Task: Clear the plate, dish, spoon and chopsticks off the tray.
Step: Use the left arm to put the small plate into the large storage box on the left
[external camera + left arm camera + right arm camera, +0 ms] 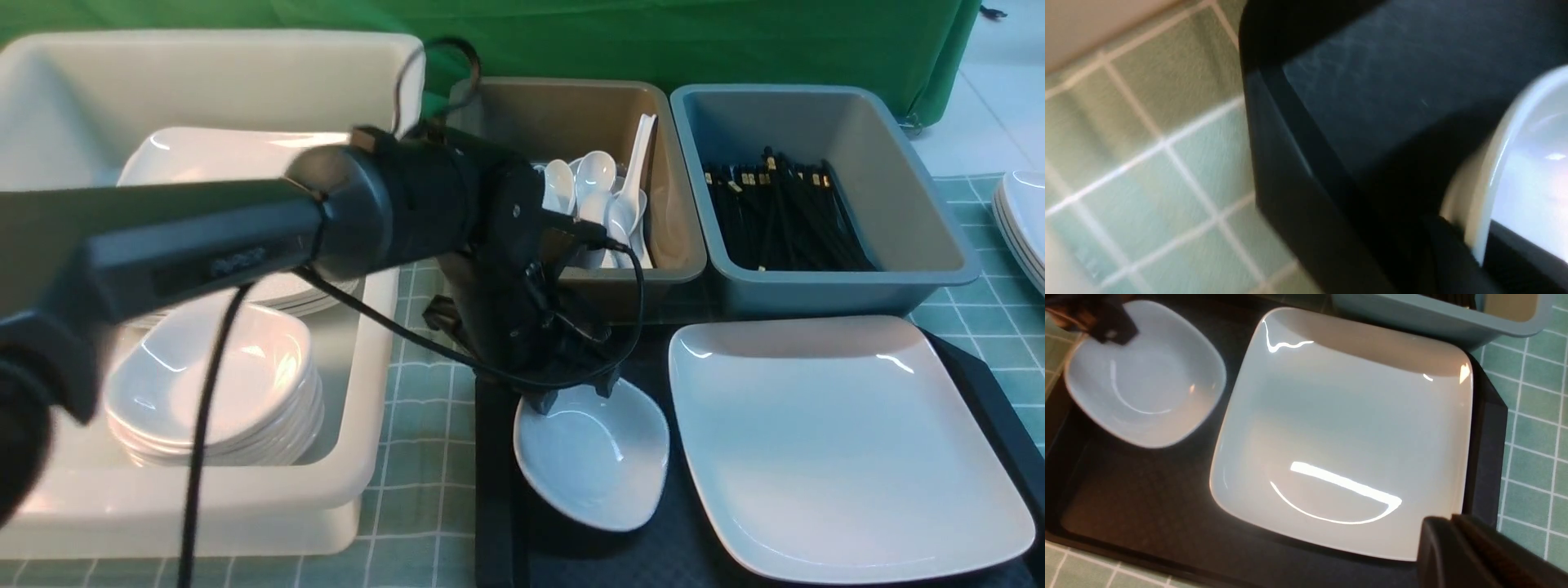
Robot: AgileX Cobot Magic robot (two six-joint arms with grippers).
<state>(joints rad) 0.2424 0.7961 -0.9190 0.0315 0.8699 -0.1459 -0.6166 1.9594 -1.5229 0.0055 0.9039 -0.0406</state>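
The tray [496, 490] lies on the green checked cloth [416, 457]. It carries two items: the plate [841, 445] on its 3 o'clock half and the dish [596, 461] on its 9 o'clock half, close beside each other.

The left gripper [575, 394] stands at the 12 o'clock rim of the dish. In the left wrist view its fingers [1447, 253] pinch that rim between them. Whether the dish is clear of the tray floor cannot be told.

The right gripper [1451, 522] hangs above one corner of the plate, jaws pressed together and holding nothing.

At 12 o'clock of the tray stand the brown tub [571, 106], containing white spoons [600, 175], and the grey tub [816, 286], containing black chopsticks [784, 216]. At 9 o'clock the white tub [359, 482] contains stacked crockery.
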